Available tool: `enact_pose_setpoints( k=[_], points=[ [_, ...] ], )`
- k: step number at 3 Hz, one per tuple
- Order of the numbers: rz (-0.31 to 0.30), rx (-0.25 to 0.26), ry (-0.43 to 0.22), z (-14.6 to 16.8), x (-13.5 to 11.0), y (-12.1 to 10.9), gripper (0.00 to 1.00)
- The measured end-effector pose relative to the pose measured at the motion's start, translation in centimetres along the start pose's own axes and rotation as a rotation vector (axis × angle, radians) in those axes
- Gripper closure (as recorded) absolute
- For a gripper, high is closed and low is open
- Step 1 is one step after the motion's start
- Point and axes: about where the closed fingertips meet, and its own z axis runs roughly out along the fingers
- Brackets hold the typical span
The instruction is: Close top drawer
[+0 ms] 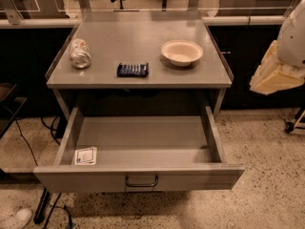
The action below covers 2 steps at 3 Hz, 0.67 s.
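- The top drawer (pixel 143 142) stands pulled right out from under the grey table (pixel 138 37), with a small white-and-blue sticker (pixel 86 155) in the near-left corner of its floor; by the look of it, none of the closing is done yet
- As I judge it, the step in hand is to bring the gripper (pixel 275 73) to the drawer's front panel (pixel 71 179) and push it home
- To do that well, press flat on the panel close to the dark handle (pixel 141 181) at the drawer's centre (a push near one end would likely skew it on its runners) and drive straight back, level, easing off as the panel meets the frame
- No grasp is needed, only steady contact
- The gripper shows as a cream-and-white mass at the view's right edge, well to the right of the drawer and about level with the table top above it; whether it is open or closed I cannot tell
- So the drawer lies down and to the left of the gripper, well apart and untouched; the arm has to come round in front of the panel, clear of the drawer's right front corner
- A can (pixel 80 53), a dark packet (pixel 133 69) and a bowl (pixel 181 52) sit above and behind the drawer, out of the push's path, though a hard slam might jolt them
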Motion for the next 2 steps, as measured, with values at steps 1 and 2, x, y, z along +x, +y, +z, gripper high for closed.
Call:
enact_pose_setpoints(
  k=[1, 2],
  points=[
    [0.0, 0.0, 0.0, 0.0, 0.0, 0.0, 0.97],
    [0.022, -0.044, -0.005, 2.1, 0.6, 2.5, 1.0]
  ],
)
